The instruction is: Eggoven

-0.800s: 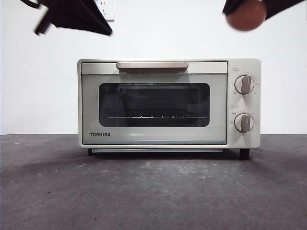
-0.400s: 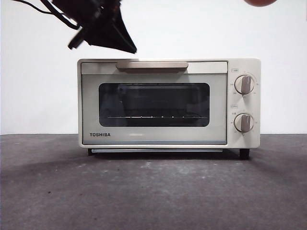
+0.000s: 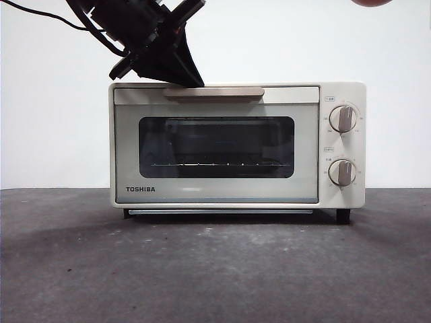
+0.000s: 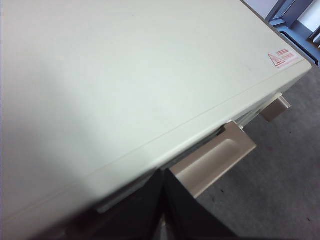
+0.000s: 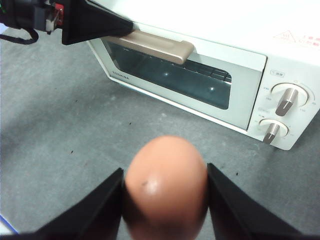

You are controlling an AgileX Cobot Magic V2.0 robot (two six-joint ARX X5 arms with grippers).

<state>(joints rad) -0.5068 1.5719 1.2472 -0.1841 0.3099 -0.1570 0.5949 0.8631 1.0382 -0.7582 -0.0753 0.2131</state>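
The cream TOSHIBA toaster oven (image 3: pixel 215 145) stands mid-table with its door closed, and it also shows in the right wrist view (image 5: pixel 240 60). My left gripper (image 3: pixel 192 79) comes down from the upper left. Its jaws are shut, with the tip at the left end of the tan handle (image 3: pixel 213 92). In the left wrist view the gripper (image 4: pixel 162 215) sits against the handle (image 4: pixel 215 160) below the oven top (image 4: pixel 125 75). My right gripper (image 5: pixel 164 171) is shut on the reddish-brown egg (image 5: pixel 166 185), high in front of the oven. Only a sliver of the egg (image 3: pixel 369 3) shows in the front view.
Two knobs (image 3: pixel 343 118) (image 3: pixel 342 172) sit on the oven's right panel. The dark grey table (image 3: pixel 215 269) stretches in front of the oven. A white wall stands behind it.
My left gripper has moved down and to the right, reaching the handle's left end. My right gripper has risen with the egg, almost out of the front view's top edge.
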